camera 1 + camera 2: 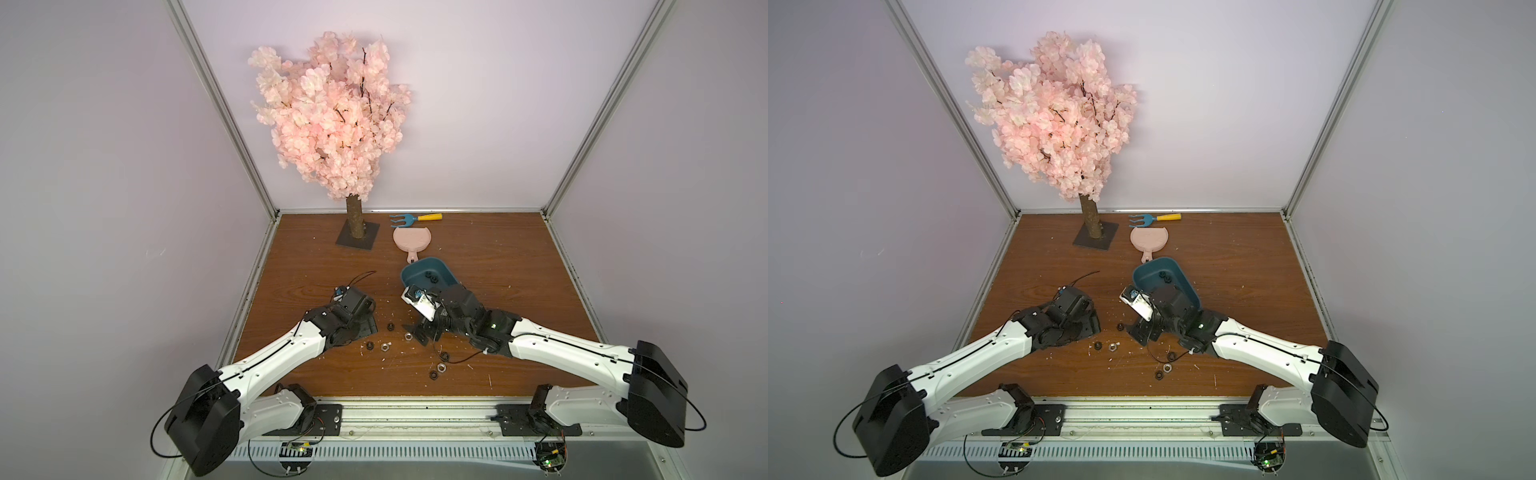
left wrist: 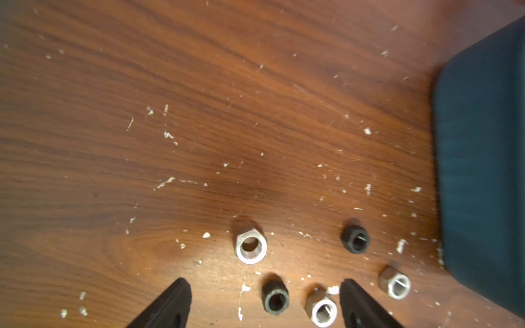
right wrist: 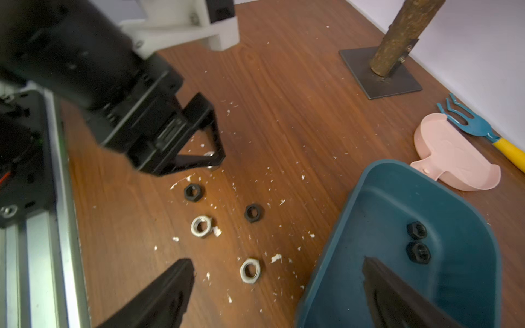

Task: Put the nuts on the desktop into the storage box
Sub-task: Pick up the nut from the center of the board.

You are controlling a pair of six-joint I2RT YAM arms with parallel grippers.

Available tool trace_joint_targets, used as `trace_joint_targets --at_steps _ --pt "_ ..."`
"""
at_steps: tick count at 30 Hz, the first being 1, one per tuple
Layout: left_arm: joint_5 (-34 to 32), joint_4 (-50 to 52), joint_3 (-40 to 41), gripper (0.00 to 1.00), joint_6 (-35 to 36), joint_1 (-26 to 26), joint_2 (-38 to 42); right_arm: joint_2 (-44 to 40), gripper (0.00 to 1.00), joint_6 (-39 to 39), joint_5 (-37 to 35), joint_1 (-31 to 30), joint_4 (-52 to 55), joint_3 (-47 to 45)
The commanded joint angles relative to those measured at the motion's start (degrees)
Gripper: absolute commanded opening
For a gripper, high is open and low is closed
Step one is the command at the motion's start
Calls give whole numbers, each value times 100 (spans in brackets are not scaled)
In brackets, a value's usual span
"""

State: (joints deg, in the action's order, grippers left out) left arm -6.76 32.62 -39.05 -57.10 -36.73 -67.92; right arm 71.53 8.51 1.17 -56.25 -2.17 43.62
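Nuts (image 2: 275, 296) sat on the surface (image 2: 199, 127) squarely between our open left claw's (image 2: 263, 282) tips, one black, one silver; our right claw (image 3: 277, 259), open and empty, hung farther off over the storage box (image 3: 375, 204) rim.

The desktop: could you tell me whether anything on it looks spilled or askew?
Yes: white crumbs litter the desktop among loose nuts, and the box sits skewed to the desktop's edges. Nothing looks damaged.
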Motion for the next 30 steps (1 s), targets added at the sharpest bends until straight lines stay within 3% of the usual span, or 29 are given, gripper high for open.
trace_joint_targets --at_steps 1,20,28,30 --pt "-67 205 -23 85 -64 32 -320 -334 99 393 551 -138 -960 -283" --pt "-261 209 -636 63 160 34 -2002 -304 99 484 112 -325 -701 -175" --pt "-451 208 -535 41 108 35 -2066 -342 99 546 76 -325 -696 -141" --pt "-410 205 -528 40 111 35 -2029 -350 99 546 73 -325 -705 -136"
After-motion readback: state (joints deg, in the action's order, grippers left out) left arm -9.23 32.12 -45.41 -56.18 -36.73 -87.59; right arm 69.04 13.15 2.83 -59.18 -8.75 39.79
